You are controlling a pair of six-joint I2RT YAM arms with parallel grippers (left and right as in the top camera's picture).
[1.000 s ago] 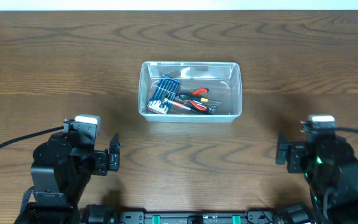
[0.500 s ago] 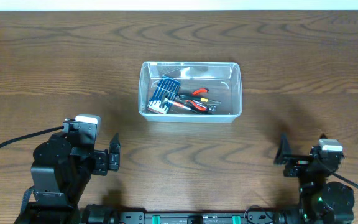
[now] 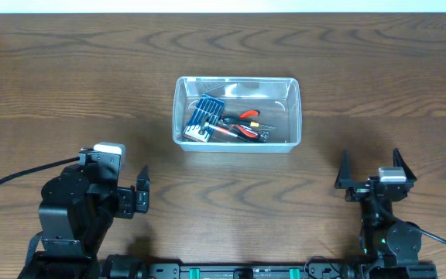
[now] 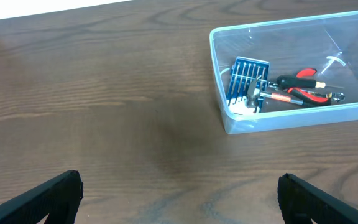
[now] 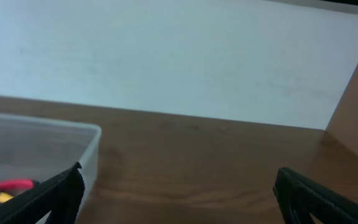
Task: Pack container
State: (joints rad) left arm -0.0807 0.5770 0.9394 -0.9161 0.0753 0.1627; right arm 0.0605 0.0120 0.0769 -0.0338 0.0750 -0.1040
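Observation:
The clear plastic container (image 3: 293,116) stands at the table's middle back. It holds a blue case of screwdriver bits (image 3: 204,114), red-handled pliers (image 3: 242,116) and other small tools. It also shows in the left wrist view (image 4: 353,115) and at the left edge of the right wrist view (image 5: 89,149). My left gripper (image 3: 141,199) is open and empty at the front left, far from the container. My right gripper (image 3: 372,172) is open and empty at the front right.
The wooden table (image 3: 68,85) spreads around the container. A pale wall (image 5: 166,56) lies beyond the table's far edge.
My right arm has turned its gripper to point nearly level. Its fingers now stand spread wide. The left arm and the container have not moved.

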